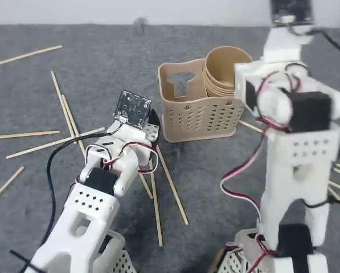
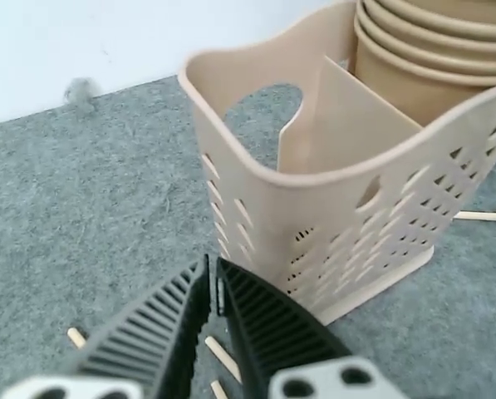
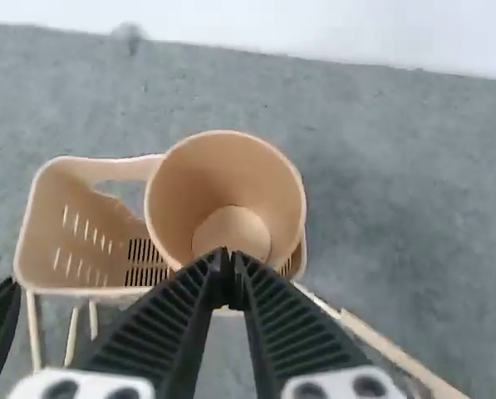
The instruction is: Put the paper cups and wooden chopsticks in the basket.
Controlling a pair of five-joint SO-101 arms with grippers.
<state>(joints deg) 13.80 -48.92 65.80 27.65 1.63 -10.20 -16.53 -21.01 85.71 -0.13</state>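
Tan perforated basket (image 1: 199, 114) upright on carpet — stacked paper cups (image 1: 224, 71) inside; wooden chopsticks (image 1: 171, 183) scattered around.

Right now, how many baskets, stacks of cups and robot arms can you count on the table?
basket: 1
stack of paper cups: 1
robot arms: 2, the left arm and the right arm
Total: 4
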